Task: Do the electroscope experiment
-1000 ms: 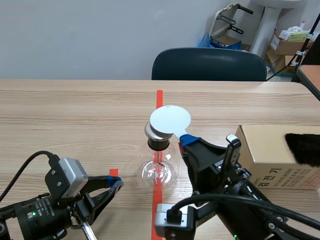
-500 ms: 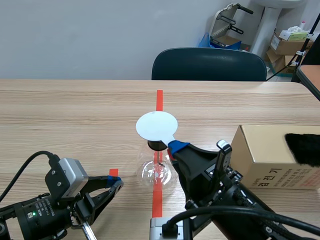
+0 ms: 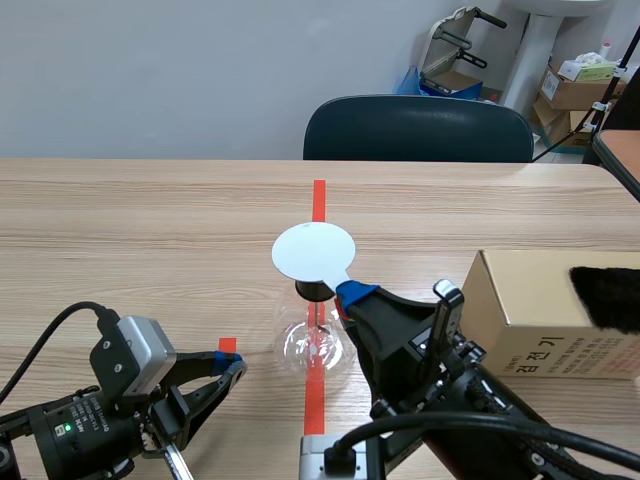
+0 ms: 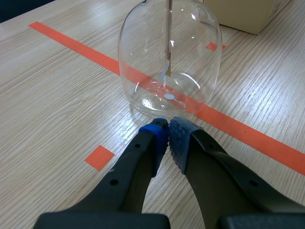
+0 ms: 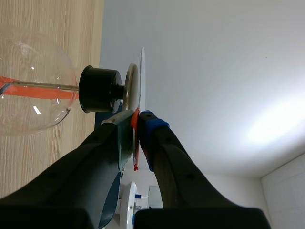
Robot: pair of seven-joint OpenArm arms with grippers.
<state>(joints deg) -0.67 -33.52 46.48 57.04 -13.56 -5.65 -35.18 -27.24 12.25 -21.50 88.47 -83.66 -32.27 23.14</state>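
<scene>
1. The flask (image 3: 316, 342) stood on the tape line (image 3: 318, 198) near the middle of the table (image 3: 150, 230), with a black stopper (image 5: 97, 89) in its neck.
2. A metal plate (image 5: 130, 86) sat on top of the stopper, and a rod (image 4: 169, 24) hung down inside the glass.
3. The right gripper (image 3: 352, 292) was clamped on the edge of a white disc (image 3: 313, 252), holding it level over the plate.
4. In the right wrist view the disc lay just beside the plate; whether they touched could not be told.
5. The left gripper (image 4: 167, 136) was closed on nothing, its pads pressed together, low over the table and just beside the flask's base.
6. A box (image 3: 530, 310) stood to the right of the flask with black fur (image 3: 605, 296) on it.
7. A chair (image 3: 418, 128) stood beyond the table's far edge.
</scene>
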